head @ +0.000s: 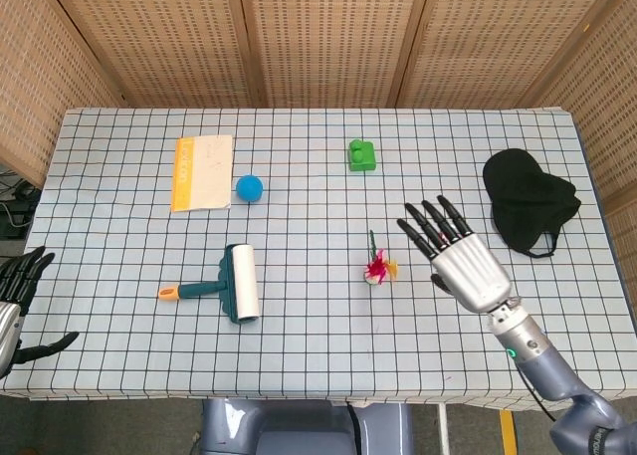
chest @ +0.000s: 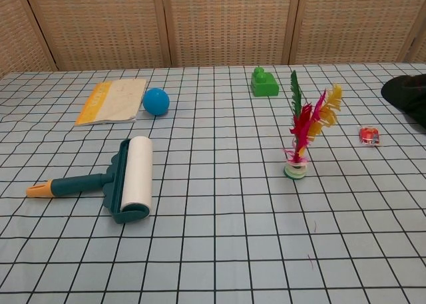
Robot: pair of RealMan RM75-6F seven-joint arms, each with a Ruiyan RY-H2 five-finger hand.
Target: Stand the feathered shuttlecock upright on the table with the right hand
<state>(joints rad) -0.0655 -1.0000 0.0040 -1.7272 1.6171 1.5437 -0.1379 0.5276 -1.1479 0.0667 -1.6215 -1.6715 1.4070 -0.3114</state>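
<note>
The feathered shuttlecock (chest: 299, 139) stands upright on the checked table (chest: 213, 251) on its green and white base, with red, yellow and green feathers pointing up. The head view shows the shuttlecock (head: 378, 268) near the table's middle. My right hand (head: 460, 260) hangs to its right, fingers spread, holding nothing and clear of the feathers. In the chest view only a dark fingertip edge shows at the top right. My left hand (head: 20, 294) sits open off the table's left edge.
A lint roller (head: 229, 286) lies left of centre. A blue ball (head: 249, 187) and a yellow booklet (head: 202, 171) lie at the back left, a green block (head: 362, 155) at the back middle. A black cap (head: 528, 200) and a small red packet (chest: 369, 135) lie right.
</note>
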